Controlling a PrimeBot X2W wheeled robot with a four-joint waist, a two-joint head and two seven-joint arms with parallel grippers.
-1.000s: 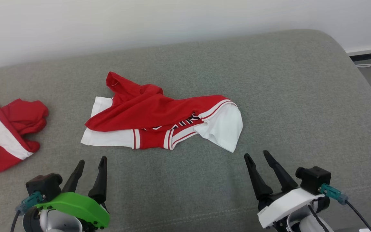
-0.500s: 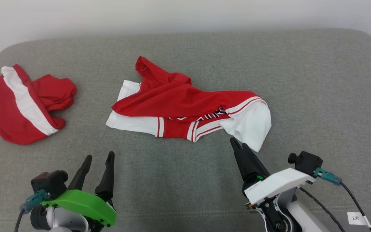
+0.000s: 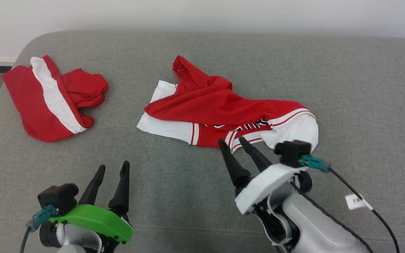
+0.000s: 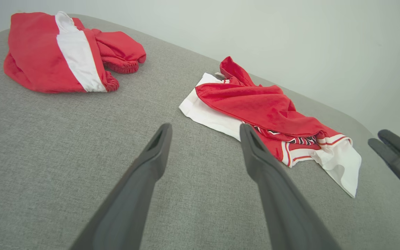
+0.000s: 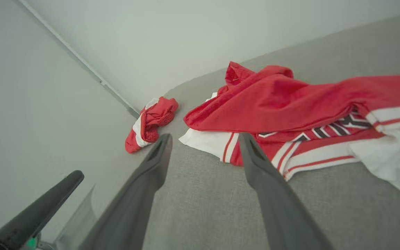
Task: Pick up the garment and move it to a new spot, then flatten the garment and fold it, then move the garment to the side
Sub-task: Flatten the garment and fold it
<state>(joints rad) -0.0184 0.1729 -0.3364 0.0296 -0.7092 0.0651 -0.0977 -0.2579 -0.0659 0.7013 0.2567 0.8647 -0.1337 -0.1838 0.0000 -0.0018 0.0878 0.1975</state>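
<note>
A: Head view, items?
B: Red-and-white garment [image 3: 223, 105] lying crumpled mid-way along the cushion [image 3: 364, 88]; second red garment [image 3: 47, 102] lying well apart at the left. Right gripper [image 3: 231, 140] hovering at the first garment's near hem, fingers spread, holding nothing.
A: Left wrist view?
B: Left gripper [image 4: 205, 126] gaping wide, pointing at bare cushion short of the garment.
A: Right wrist view?
B: Fingertip [image 5: 252, 152] overlapping the striped hem; contact unclear

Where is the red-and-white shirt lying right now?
Head view: the shirt lies mid grey cushion, right of the other red garment, with the open right gripper at its near edge.
</note>
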